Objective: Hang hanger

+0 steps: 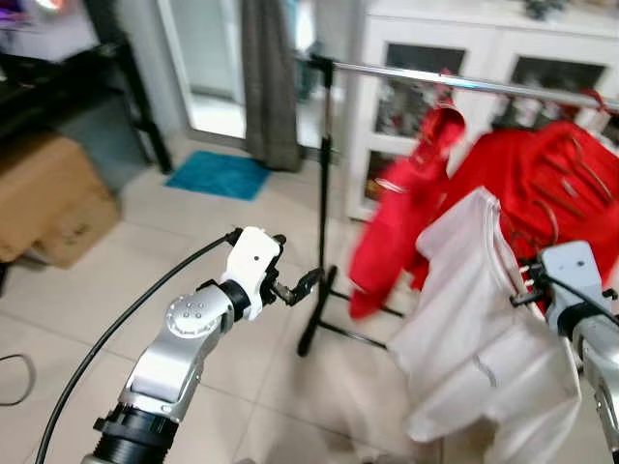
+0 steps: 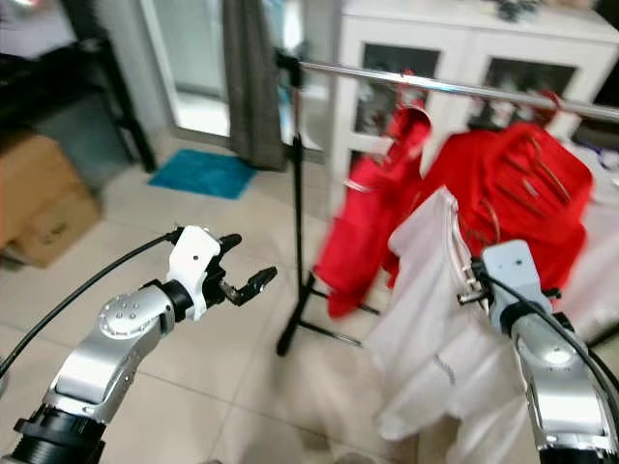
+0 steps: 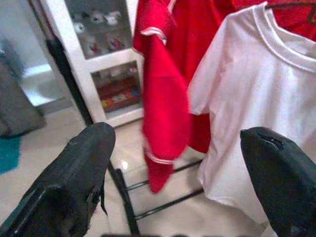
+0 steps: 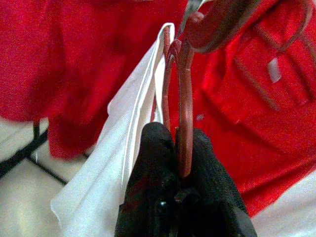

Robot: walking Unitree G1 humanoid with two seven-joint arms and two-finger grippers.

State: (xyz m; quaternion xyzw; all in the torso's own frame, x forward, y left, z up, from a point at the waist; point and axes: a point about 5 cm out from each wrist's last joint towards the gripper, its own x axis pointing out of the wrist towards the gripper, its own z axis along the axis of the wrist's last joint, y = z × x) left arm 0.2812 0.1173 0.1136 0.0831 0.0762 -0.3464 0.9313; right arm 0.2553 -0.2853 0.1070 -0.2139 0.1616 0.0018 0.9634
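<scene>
Right wrist view showing the right gripper pinching closed on the neck of the red hanger, hook at about twelve o'clock from the fingers. Carrying the white shirt on that hanger, hanging below the rail and not yet touching it. Holding it just in front of the red garments, already hanging on the rail at about twelve o'clock. Waiting at nine o'clock of the rack, the left gripper, fingers spread wide and holding nothing. Judging the pick-up as done; lifting the hook over the rail and letting go remaining.
</scene>
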